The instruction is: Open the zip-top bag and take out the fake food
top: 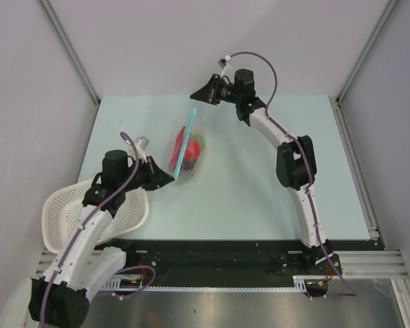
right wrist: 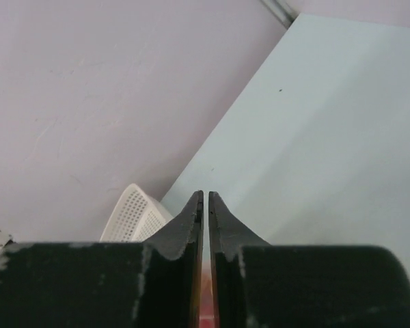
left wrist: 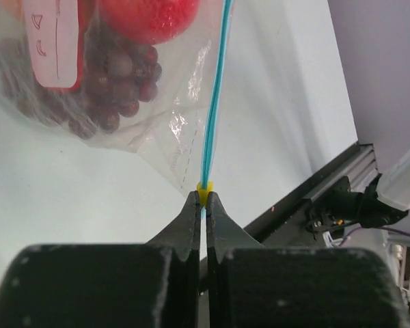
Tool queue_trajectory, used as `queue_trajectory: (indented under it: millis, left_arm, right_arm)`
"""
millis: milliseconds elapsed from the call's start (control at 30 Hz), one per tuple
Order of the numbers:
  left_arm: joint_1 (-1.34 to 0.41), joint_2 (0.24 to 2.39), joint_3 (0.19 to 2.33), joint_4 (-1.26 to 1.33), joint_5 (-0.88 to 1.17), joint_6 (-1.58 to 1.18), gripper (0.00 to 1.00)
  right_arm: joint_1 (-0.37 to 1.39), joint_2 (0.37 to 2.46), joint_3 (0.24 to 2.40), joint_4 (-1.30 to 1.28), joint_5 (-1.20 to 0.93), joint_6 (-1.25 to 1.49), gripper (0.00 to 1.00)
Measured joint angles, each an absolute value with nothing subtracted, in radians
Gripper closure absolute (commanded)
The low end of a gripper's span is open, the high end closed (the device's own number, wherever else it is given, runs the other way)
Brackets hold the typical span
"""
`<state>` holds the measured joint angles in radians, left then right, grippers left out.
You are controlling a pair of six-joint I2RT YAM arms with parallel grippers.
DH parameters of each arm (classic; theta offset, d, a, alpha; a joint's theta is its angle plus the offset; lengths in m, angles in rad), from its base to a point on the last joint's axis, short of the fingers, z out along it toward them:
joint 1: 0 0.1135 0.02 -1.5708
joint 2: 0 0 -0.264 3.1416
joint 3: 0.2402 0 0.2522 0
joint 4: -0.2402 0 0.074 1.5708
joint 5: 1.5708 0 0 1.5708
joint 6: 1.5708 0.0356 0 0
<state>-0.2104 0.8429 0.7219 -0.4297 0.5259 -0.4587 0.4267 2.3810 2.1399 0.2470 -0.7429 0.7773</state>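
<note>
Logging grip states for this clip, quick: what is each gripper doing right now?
Left gripper: closed, pinching the zip-top bag at the end of its zip strip.
Right gripper: closed to a thin slit; it holds nothing.

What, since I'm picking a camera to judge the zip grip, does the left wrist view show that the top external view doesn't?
Only left wrist: up close, the left gripper has its jaws shut on the end of the zip strip, just behind a small yellow tab. It also shows the white cut face of a red toy piece inside the zip-top bag. Only top external: the right gripper near the strip's far end, and the white mesh basket. Both: the left gripper, the bag, its teal strip and a red piece inside.
</note>
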Motion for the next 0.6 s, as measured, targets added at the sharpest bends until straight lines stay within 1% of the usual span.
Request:
queue_trajectory:
  millis: [33, 67, 100, 167, 200, 233, 300, 333, 500, 600]
  left_arm:
    - [-0.212, 0.836, 0.713, -0.43, 0.532, -0.469, 1.0]
    - [-0.214, 0.838, 0.708, -0.428, 0.542, -0.484, 1.0]
    - [-0.215, 0.847, 0.708, -0.421, 0.554, -0.499, 1.0]
    - [-0.219, 0.875, 0.708, -0.389, 0.572, -0.523, 1.0]
    - [-0.22, 0.891, 0.709, -0.374, 0.58, -0.532, 1.0]
    - [-0.222, 0.911, 0.714, -0.363, 0.584, -0.537, 1.0]
    - [-0.223, 0.939, 0.726, -0.357, 0.585, -0.543, 1.0]
    - [-0.223, 0.952, 0.736, -0.355, 0.587, -0.544, 1.0]
    - [-0.226, 0.98, 0.79, -0.334, 0.588, -0.553, 1.0]
    - [-0.229, 0.981, 0.803, -0.315, 0.588, -0.569, 1.0]
  right_arm:
    - [0.427, 2.387, 2.159, 0.223, -0.736, 0.771, 0.75]
    - [0.429, 2.387, 2.176, 0.193, -0.724, 0.761, 0.6]
    - [0.429, 2.387, 2.191, 0.164, -0.714, 0.748, 0.51]
    - [0.43, 2.38, 2.208, 0.106, -0.69, 0.72, 0.4]
    - [0.433, 2.369, 2.214, 0.036, -0.659, 0.691, 0.38]
    - [0.435, 2.357, 2.215, -0.03, -0.632, 0.669, 0.33]
    - [0.435, 2.332, 2.217, -0.169, -0.569, 0.636, 0.12]
    - [0.437, 2.316, 2.218, -0.25, -0.536, 0.62, 0.0]
    - [0.417, 2.232, 2.234, -0.59, -0.385, 0.517, 0.0]
    - [0.392, 2.149, 2.208, -0.683, -0.338, 0.467, 0.0]
